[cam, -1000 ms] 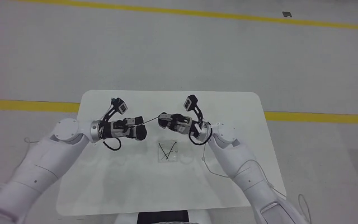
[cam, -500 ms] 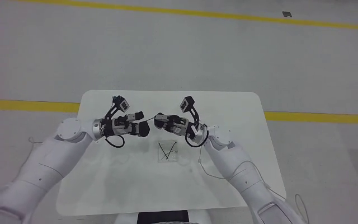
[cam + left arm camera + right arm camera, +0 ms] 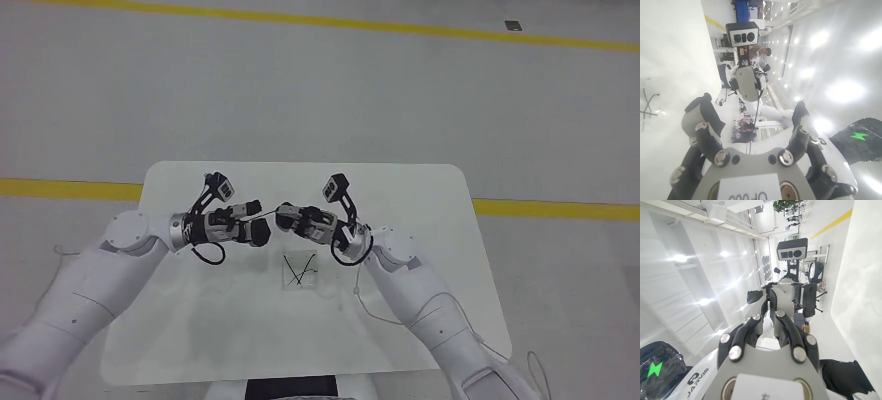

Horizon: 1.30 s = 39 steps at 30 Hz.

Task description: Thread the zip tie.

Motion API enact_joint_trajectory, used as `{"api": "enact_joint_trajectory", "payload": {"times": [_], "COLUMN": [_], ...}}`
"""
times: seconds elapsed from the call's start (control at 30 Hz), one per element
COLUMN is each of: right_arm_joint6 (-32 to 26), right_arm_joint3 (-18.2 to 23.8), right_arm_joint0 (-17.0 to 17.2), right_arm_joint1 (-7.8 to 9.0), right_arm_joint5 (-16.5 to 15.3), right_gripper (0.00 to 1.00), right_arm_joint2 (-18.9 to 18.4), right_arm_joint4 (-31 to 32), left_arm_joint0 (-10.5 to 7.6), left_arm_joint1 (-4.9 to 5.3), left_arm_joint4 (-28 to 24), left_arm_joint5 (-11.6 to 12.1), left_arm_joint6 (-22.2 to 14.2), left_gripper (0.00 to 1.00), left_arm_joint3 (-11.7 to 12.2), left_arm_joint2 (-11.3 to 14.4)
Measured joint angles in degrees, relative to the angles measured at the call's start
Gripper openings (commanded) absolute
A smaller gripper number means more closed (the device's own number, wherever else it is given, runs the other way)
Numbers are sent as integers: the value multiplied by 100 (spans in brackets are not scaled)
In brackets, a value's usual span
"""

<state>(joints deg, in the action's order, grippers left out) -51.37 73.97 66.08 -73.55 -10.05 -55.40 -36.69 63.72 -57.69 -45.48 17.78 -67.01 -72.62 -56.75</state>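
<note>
Clearly the zip tie [image 3: 756, 110] is hanging in the air above the table [image 3: 420, 190], over the middle of the surface and somewhat toward its far edge, stretching as a thin dark strand between the two arms. The right gripper [image 3: 768, 321] is pinching one end of it, its fingers pressed together around the strap, and is pointing straight at the opposite arm. The left gripper [image 3: 753, 102] is facing it with its fingers spread wide. The strap is running down between those fingers [image 3: 704, 113] toward the palm, and neither pad is closing on it. Whether the strap's free end is touching the palm cannot be told. In the top view the two grippers are sitting just beside each other, tip to tip, both raised off the surface. Nearer the front edge, a few spare zip ties [image 3: 300, 272] are lying crossed over one another on the table, well apart from both grippers.
</note>
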Motion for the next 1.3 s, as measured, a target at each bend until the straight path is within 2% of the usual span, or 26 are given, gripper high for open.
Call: {"api": "enact_joint_trajectory", "payload": {"times": [0.37, 0.5, 0.77, 1.3], "right_arm_joint6": [49, 142, 174, -58], "right_arm_joint3": [-45, -16, 158, 295], "right_arm_joint0": [-87, -87, -21, 15], "right_arm_joint1": [-19, -2, 72, 108], "right_arm_joint5": [211, 233, 358, 424], "right_gripper": [0, 0, 0, 0], "right_arm_joint2": [73, 37, -102, -106], "right_arm_joint4": [289, 512, 971, 1137], "left_arm_joint0": [-87, -101, -93, -103], "left_arm_joint1": [-40, -40, -35, -48], "left_arm_joint4": [-35, 25, 155, 383], "left_arm_joint5": [14, 53, 79, 54], "left_arm_joint6": [-123, -110, -46, 98], "left_gripper": [100, 46, 27, 24], "left_arm_joint3": [49, 84, 97, 133], "left_arm_joint2": [42, 19, -19, 1]}}
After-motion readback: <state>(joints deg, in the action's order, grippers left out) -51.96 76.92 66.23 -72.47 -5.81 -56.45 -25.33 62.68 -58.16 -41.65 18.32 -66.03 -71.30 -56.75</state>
